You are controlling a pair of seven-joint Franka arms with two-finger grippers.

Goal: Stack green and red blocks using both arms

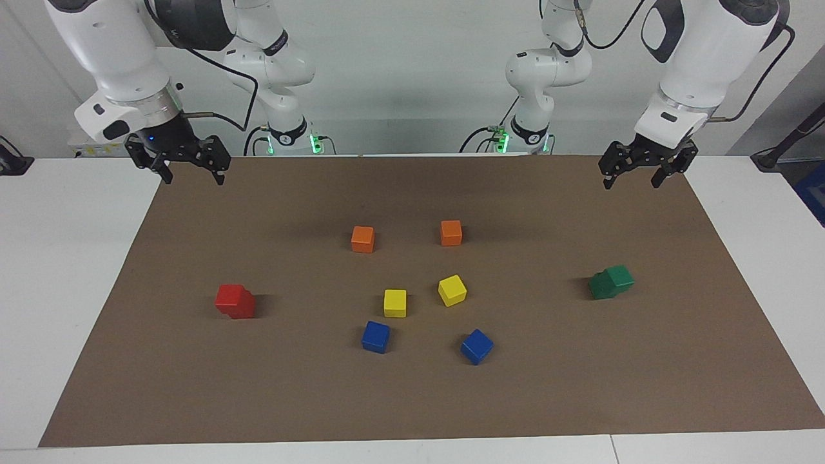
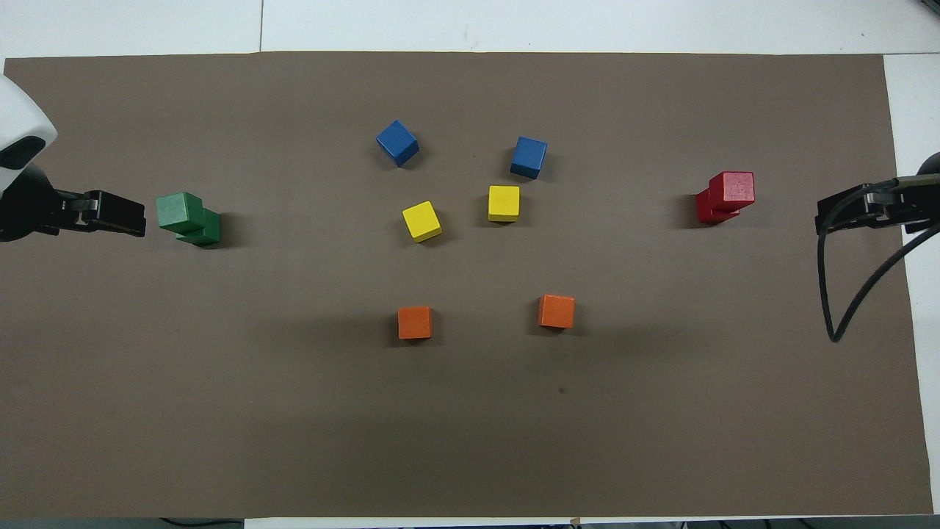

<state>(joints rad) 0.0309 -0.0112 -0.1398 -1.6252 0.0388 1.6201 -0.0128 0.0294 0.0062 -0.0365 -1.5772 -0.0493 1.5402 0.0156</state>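
Note:
Two dark green blocks (image 1: 611, 281) form a stack of two toward the left arm's end of the brown mat, the top one set off to one side; the stack also shows in the overhead view (image 2: 187, 218). Two bright red blocks (image 1: 235, 301) form a like stack toward the right arm's end, also seen in the overhead view (image 2: 725, 197), with the top one a little off-centre. My left gripper (image 1: 631, 182) hangs open and empty in the air over the mat's end, apart from the green stack. My right gripper (image 1: 193, 177) hangs open and empty over the other end, apart from the red stack.
In the middle of the mat (image 1: 412, 399) lie two orange cubes (image 1: 363, 239) (image 1: 451, 232), two yellow cubes (image 1: 395, 303) (image 1: 452, 290) and two blue cubes (image 1: 376, 336) (image 1: 477, 346), all single and apart. White table shows around the mat.

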